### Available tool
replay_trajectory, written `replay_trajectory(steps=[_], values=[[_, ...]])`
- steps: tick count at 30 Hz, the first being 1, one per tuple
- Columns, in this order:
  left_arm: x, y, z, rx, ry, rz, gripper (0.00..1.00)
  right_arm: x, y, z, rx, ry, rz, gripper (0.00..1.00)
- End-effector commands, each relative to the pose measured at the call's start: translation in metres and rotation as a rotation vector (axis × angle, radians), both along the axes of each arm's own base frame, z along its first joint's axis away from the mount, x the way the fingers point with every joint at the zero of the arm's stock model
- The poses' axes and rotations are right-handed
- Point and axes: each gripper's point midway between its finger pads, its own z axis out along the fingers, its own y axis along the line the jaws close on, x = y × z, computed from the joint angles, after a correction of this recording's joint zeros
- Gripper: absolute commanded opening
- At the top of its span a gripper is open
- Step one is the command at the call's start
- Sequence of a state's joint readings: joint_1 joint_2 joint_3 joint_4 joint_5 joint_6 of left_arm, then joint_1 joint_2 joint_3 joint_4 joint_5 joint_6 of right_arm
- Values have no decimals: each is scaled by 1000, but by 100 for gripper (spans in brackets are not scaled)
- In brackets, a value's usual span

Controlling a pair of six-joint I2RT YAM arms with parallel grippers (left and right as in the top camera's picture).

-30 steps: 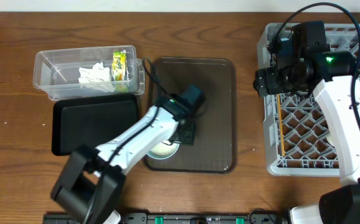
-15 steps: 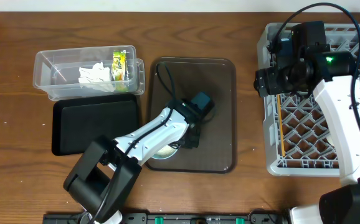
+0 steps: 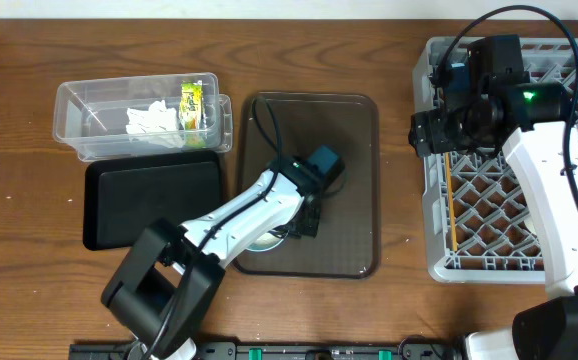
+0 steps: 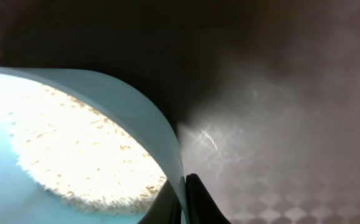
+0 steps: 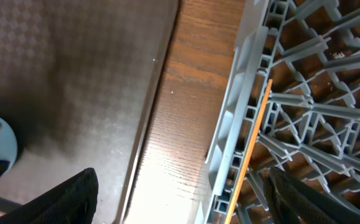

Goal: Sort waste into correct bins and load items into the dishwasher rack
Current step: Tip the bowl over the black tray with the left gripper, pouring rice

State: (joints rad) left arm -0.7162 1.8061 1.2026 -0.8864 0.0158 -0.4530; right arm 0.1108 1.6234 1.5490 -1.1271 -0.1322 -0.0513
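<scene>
A pale round bowl with white rice grains in it sits at the front of the brown tray. My left gripper is shut on the bowl's right rim; in the left wrist view the gripper has one finger inside the wall and one outside. My right gripper hangs open over the left edge of the grey dishwasher rack, nothing between its fingers. Wooden chopsticks lie in the rack. The clear tub holds the yellow-green wrapper and the white tissue.
The black tray lies in front of the clear tub, left of the brown tray. A strip of bare wooden table separates the brown tray from the rack. The left arm crosses the black tray's right corner.
My left gripper has moved slightly right and closed on the bowl's rim. The right arm has not moved.
</scene>
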Motion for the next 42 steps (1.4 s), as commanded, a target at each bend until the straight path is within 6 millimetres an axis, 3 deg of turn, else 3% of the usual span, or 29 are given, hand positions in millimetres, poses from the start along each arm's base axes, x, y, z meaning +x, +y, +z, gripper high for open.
replay_trajectory(steps=[1,6,9,17,24,28,36,42], values=[[19,-9,42,-70,-102,-71,6,-1,-2,-4,-27,10,0,84],[30,2,82,-207,-147,-65,6,-1,-2,-4,-28,10,0,84],[41,20,99,-292,-159,-32,6,-2,-2,-4,-28,11,0,84],[63,67,122,-651,-109,87,6,-5,-3,-6,-33,24,-1,84],[73,135,125,-875,-158,278,6,-5,-3,-6,-33,25,-1,84],[73,164,125,-1042,-184,398,6,-5,-3,-6,-33,25,-1,84],[78,208,121,-1377,-254,587,6,-5,-3,-6,-33,27,-1,84],[86,228,123,-1581,-247,702,6,-6,-3,-6,-34,31,-1,84]])
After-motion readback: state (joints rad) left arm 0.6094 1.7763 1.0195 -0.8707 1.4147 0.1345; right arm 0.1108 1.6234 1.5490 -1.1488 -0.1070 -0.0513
